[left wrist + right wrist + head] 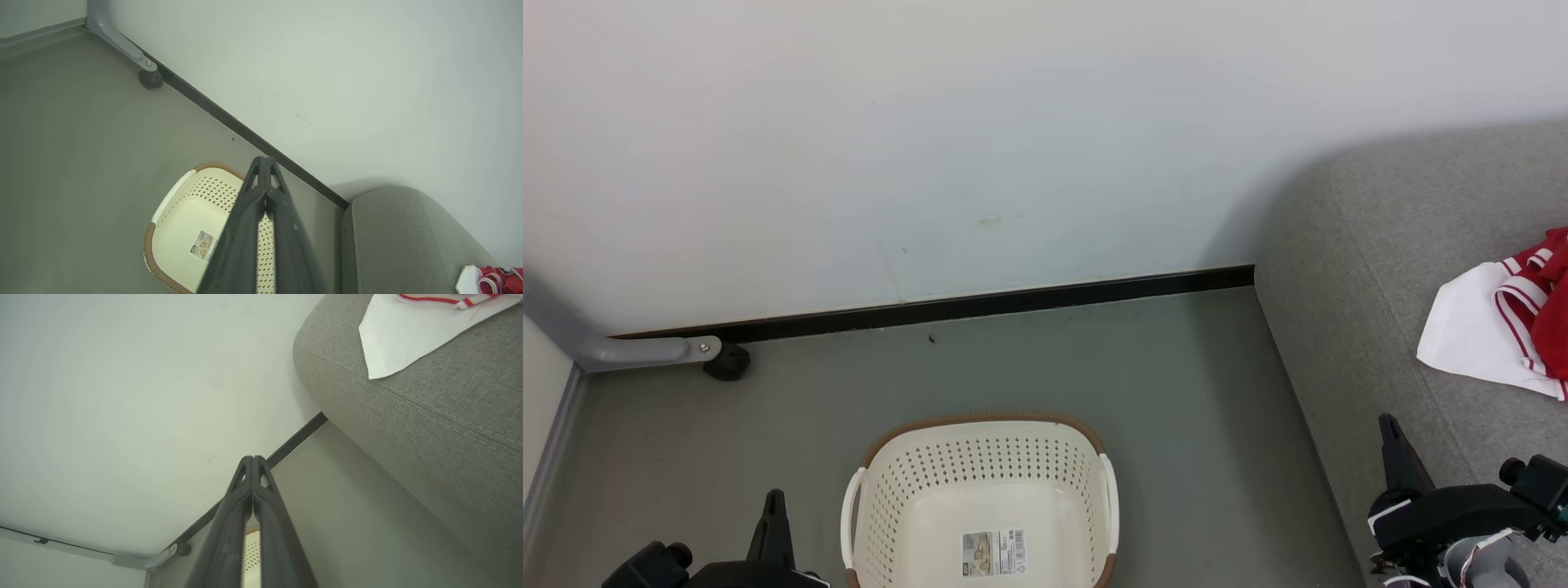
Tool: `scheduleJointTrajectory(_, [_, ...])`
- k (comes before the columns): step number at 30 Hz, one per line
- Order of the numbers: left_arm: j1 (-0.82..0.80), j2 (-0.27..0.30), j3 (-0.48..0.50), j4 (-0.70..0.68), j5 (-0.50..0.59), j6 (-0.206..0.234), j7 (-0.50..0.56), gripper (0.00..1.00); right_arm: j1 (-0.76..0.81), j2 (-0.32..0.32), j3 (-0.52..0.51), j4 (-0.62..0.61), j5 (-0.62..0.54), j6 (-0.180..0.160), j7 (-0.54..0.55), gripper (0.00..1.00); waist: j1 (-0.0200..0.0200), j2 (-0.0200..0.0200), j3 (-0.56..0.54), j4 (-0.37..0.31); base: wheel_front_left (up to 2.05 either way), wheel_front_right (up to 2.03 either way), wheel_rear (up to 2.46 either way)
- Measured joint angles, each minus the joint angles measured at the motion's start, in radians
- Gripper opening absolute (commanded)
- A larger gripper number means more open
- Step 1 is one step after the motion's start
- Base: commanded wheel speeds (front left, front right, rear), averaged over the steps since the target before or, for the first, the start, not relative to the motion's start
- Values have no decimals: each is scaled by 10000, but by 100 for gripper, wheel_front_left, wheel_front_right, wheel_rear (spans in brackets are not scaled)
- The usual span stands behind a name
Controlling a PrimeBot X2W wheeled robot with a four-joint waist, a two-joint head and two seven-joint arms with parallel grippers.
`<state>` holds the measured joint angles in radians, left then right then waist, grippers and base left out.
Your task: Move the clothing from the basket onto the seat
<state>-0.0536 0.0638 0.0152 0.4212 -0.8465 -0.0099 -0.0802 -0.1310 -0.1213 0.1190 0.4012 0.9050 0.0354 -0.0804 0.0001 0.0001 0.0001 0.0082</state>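
Reading head view big to small: wall across 12 o'clock, floor below it, seat filling 3 to 5 o'clock against the wall. The basket sits on the floor at 6 o'clock, well apart from the seat, with nothing in the part I can see but the barcode sticker on its bottom. Clothing is on the seat at 3 o'clock: a white piece with red, stripe-trimmed fabric on top, cut off by the frame edge. Left gripper at 7 o'clock and right gripper at 4 o'clock both have fingers pressed together, holding nothing. A caster sits at 9 o'clock by the wall, out of the way. My call: transfer looks done. Risks from here: right wrist view shows the white corner lying close to the seat's front seam, so a sweep of the right arm past it could drag the fabric off onto the floor. The basket's near end is cut off in head view and partly behind the fingers in left wrist view, so a leftover piece there can't be ruled out. I can't count the garments either, since the pile runs out of frame.
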Motion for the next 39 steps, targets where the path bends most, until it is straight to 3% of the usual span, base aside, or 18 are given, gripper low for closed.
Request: scheduleJointTrajectory(39, [-67, -109, 474, -788, -5056, -711, 1319, 0, 182, 512, -1743, -660, 4671, 543, 1331, 0, 0, 0, 13, -57, 0, 0, 0])
